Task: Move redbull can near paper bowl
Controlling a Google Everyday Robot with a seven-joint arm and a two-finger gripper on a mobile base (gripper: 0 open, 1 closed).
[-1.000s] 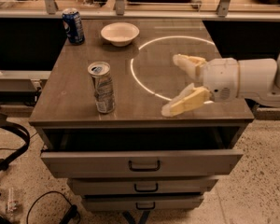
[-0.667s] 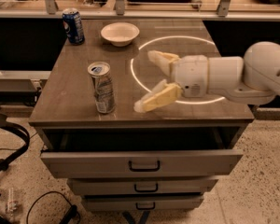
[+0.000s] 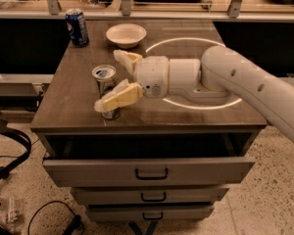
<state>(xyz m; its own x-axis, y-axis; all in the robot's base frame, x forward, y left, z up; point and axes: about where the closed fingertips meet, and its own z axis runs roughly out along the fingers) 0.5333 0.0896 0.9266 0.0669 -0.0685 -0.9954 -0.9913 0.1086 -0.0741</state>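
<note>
On the brown wooden worktop the slim silver-grey redbull can stands upright front-left, well apart from the shallow white paper bowl behind, while the cream end effector, further right a moment ago, now straddles the can wide open, gripping nothing.

Claw astride redbull can — paper bowl behind.

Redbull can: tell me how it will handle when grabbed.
The redbull can is tall and narrow-based, so a high push would probably tip it. Its smooth metal side may slip in a loose grip. The gripper sits at the can, jaws open on either side, so a mid-height squeeze looks safest.
</note>
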